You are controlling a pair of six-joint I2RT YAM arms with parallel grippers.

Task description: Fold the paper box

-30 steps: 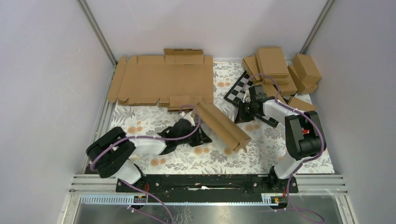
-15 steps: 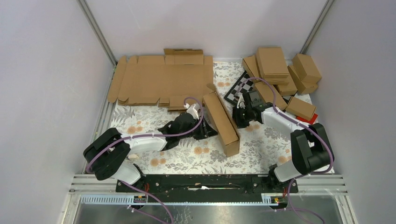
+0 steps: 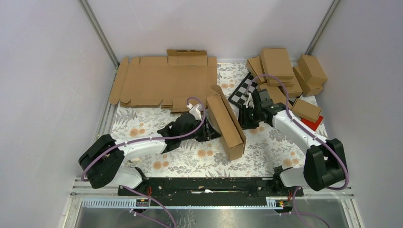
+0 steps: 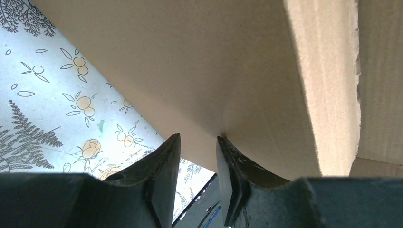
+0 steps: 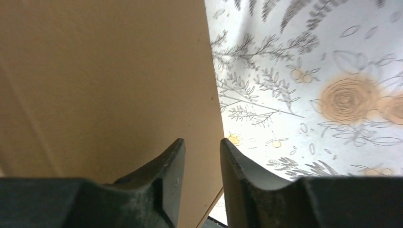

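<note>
The paper box [image 3: 227,121], a folded brown cardboard mailer, stands tilted on a long edge in the middle of the floral cloth. My left gripper [image 3: 209,131] is against its left face and my right gripper [image 3: 244,118] is close to its right face. In the left wrist view the left gripper [image 4: 198,138] is open, with nothing between its fingers. One fingertip [image 4: 222,142] touches the cardboard [image 4: 214,61]. The right gripper [image 5: 201,141] is open in the right wrist view, and the box's face [image 5: 95,85] fills the left side beyond it.
Flat cardboard blanks [image 3: 164,80] lie at the back left. A pile of closed brown boxes [image 3: 285,71] sits at the back right, beside a checkerboard [image 3: 243,88] and a red item [image 3: 314,122]. Metal rails and grey walls border the cloth [image 3: 266,147].
The box swung from lying diagonally to standing nearly front-to-back and tipped up. My left arm rose along with it. My right arm rose beside the box's right face.
</note>
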